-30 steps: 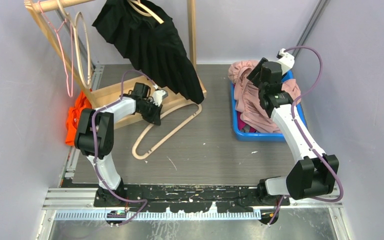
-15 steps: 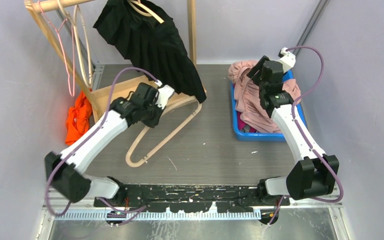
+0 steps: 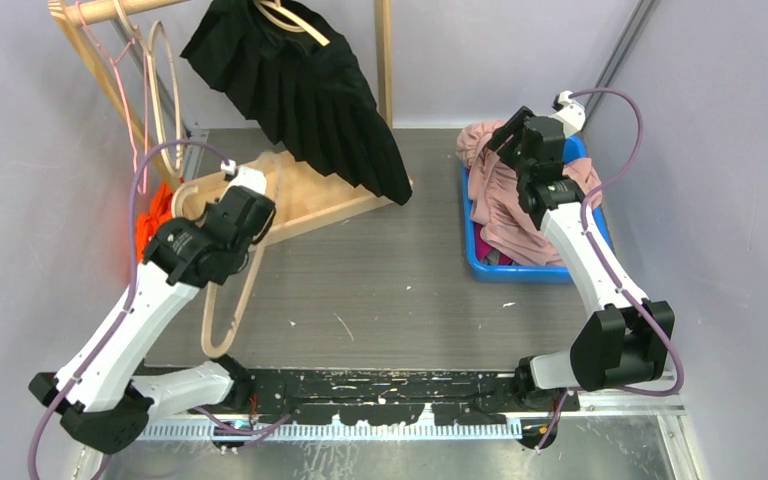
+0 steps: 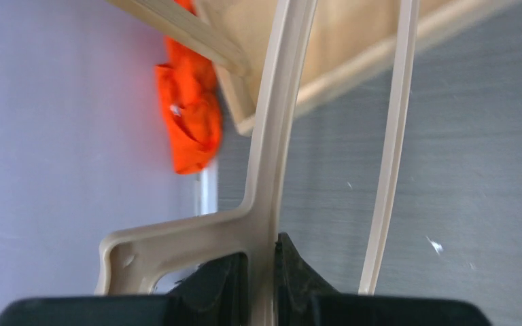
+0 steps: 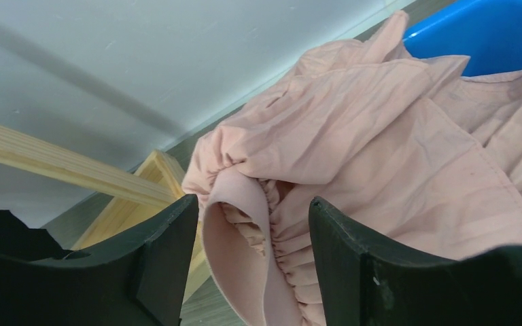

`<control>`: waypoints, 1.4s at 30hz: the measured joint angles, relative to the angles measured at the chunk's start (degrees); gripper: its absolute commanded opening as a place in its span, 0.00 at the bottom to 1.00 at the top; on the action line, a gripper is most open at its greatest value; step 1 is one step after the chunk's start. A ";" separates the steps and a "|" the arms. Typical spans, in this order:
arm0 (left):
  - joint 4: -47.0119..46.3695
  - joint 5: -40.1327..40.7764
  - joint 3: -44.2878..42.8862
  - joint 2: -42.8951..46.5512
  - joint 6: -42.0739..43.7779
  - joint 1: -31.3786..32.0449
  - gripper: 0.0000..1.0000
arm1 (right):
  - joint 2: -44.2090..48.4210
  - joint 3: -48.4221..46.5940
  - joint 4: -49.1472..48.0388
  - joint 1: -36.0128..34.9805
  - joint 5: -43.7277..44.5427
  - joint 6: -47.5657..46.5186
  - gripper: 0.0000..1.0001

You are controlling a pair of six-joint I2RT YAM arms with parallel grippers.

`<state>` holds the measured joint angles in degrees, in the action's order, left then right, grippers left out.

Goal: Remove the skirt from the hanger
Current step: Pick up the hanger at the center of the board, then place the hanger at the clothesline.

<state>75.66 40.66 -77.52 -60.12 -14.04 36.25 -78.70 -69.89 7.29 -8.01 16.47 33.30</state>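
Note:
My left gripper point(image 3: 240, 245) is shut on a bare beige hanger point(image 3: 222, 320), held over the left of the table; in the left wrist view the fingers point(image 4: 292, 272) pinch its arm point(image 4: 272, 156) beside the base of the hook. A pink skirt point(image 3: 505, 205) lies heaped in a blue bin point(image 3: 520, 270) at the right. My right gripper point(image 3: 508, 150) is open over the skirt's far edge; a fold of its gathered waistband point(image 5: 245, 231) lies between the jaws, unpinched. A black pleated skirt point(image 3: 300, 90) hangs on another hanger from the wooden rack.
The wooden rack's base point(image 3: 310, 200) stands at the back left, with empty hangers point(image 3: 155, 100) on its rail. An orange cloth point(image 3: 150, 215) lies by the left wall, also in the left wrist view point(image 4: 190, 115). Walls close both sides.
My left arm has swung left and up, carrying the beige hanger from the middle of the table to the left side. The right gripper has barely moved.

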 measured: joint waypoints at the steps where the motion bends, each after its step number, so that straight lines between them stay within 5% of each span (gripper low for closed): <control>1: 0.39 2.69 -2.49 -1.64 -0.07 0.02 0.00 | -0.13 -0.31 -0.04 0.00 -0.44 0.17 0.66; 17: -10.40 17.05 -44.37 -37.33 17.59 -3.15 0.00 | -0.33 -2.89 0.24 0.00 -0.85 -0.76 0.66; 33: -5.38 27.58 -37.75 -25.86 19.56 -5.05 0.00 | -3.98 -3.74 0.13 0.00 -2.40 -0.20 0.66; 42: -8.59 22.34 -50.75 -36.24 24.37 -15.56 0.00 | -4.07 -4.66 0.52 0.00 -2.49 -0.24 0.66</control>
<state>67.07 63.00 -128.27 -96.36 10.33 20.69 -82.76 -74.54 7.81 -8.01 13.98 33.06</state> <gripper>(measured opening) 0.164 0.661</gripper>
